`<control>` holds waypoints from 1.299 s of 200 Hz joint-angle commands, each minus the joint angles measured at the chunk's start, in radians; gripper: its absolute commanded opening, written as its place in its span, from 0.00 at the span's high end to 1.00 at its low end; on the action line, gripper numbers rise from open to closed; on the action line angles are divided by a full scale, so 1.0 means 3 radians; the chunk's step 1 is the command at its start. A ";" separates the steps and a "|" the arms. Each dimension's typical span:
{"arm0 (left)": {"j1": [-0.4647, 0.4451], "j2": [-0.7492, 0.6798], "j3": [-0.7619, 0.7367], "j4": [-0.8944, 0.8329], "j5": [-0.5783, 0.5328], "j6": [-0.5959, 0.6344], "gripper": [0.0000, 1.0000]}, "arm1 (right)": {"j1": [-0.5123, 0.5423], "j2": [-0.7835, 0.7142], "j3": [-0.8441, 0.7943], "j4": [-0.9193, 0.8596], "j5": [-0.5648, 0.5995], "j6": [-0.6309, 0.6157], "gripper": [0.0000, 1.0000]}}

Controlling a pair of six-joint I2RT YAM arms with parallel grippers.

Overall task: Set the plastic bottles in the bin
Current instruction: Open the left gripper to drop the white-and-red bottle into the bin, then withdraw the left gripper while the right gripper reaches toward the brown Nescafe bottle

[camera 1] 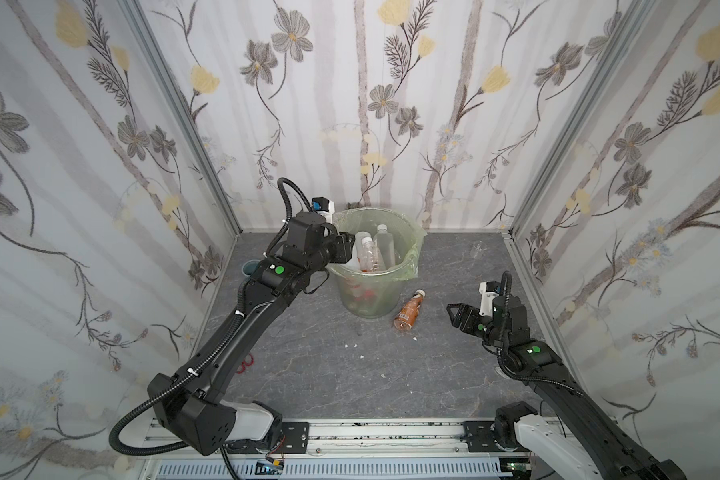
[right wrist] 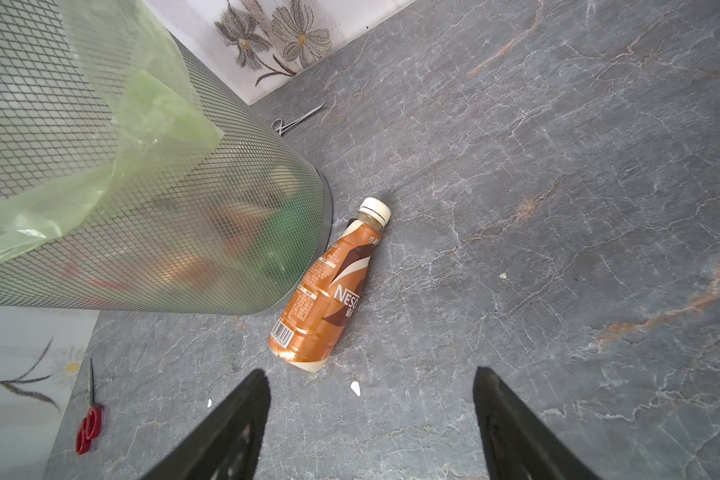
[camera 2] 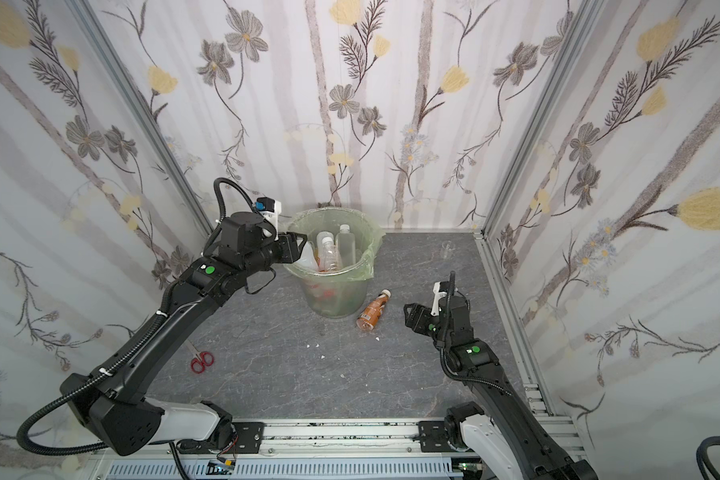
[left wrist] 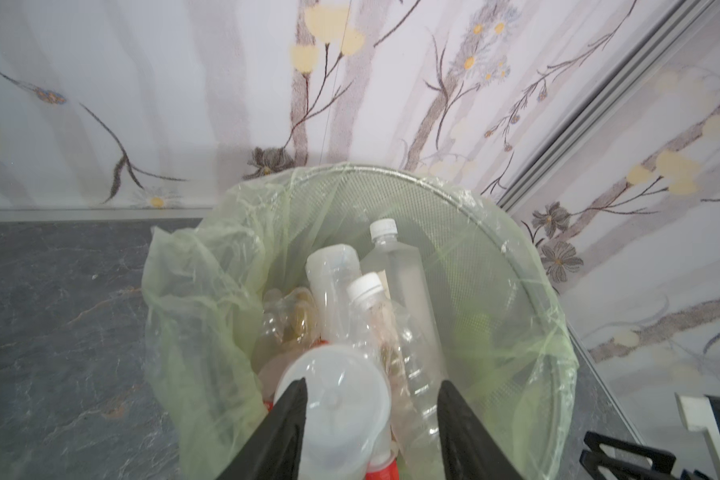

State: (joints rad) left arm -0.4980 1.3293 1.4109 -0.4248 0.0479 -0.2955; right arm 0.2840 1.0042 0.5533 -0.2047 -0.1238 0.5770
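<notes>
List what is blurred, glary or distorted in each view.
In both top views the wide lens splays the wall posts outward and shadows are faint. In the left wrist view the frosted bottle nearest the left hand is blurred, the bin rim sharper. In the right wrist view the coffee bottle is sharp with glare near its base; the right hand is soft.

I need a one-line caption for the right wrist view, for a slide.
Open right tool faces a brown coffee bottle lying on the grey table beside the lined mesh bin.
</notes>
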 commanded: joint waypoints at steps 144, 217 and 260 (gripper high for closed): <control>0.0008 -0.0068 0.0072 0.0054 0.0075 0.0013 0.60 | 0.0080 0.0144 0.0066 0.0185 -0.0025 0.0102 0.25; 0.0009 0.0285 0.0105 0.0053 0.0087 0.0070 0.62 | 0.0165 0.0190 0.0119 0.0183 0.0013 0.0127 0.25; 0.0008 0.0261 -0.0065 0.0051 0.0161 0.0024 0.63 | 0.0203 0.0213 0.0114 0.0183 0.0049 0.0131 0.25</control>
State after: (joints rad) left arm -0.4965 1.4155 1.4147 -0.4217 0.0803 -0.2867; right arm 0.3370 1.0626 0.5808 -0.1768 -0.1234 0.6018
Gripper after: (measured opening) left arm 0.373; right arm 0.749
